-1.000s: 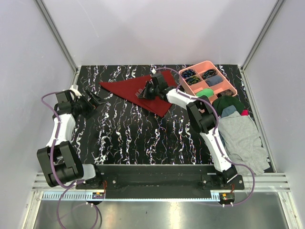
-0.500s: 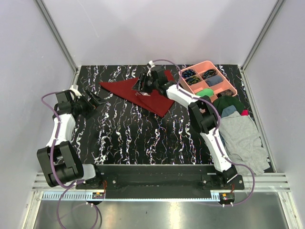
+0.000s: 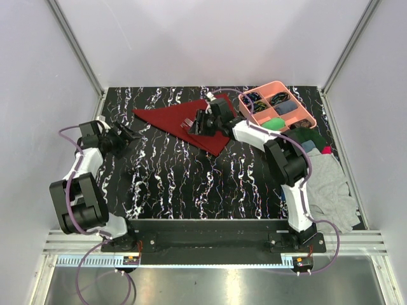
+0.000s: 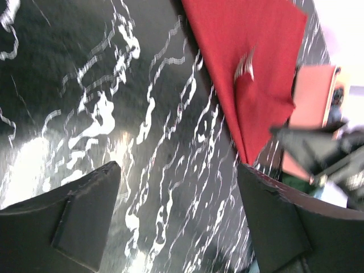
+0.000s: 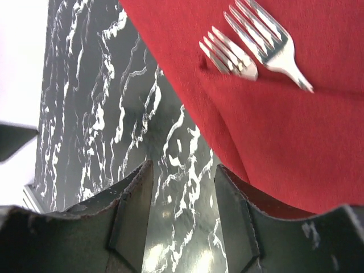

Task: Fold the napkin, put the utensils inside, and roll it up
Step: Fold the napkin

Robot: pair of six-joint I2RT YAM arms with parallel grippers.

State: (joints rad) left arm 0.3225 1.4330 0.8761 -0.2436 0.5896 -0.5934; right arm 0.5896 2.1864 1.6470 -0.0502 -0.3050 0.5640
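While utensils [image 5: 250,45] lie on folded napkin [image 3: 166,118], far centre of surface [image 3: 191,184], right claw [image 5: 183,170] hangs open, empty, at cloth edge: pinch edge, roll snugly over tines. Left claw [image 4: 177,176] open, well apart.

We see a black tabletop with white marbled veins [image 3: 191,184]. At its far right corner sits a pink plastic compartment tray [image 3: 270,86] holding small items. Just beside it lies a rumpled pile of grey, green and blue clothes [image 3: 324,184].
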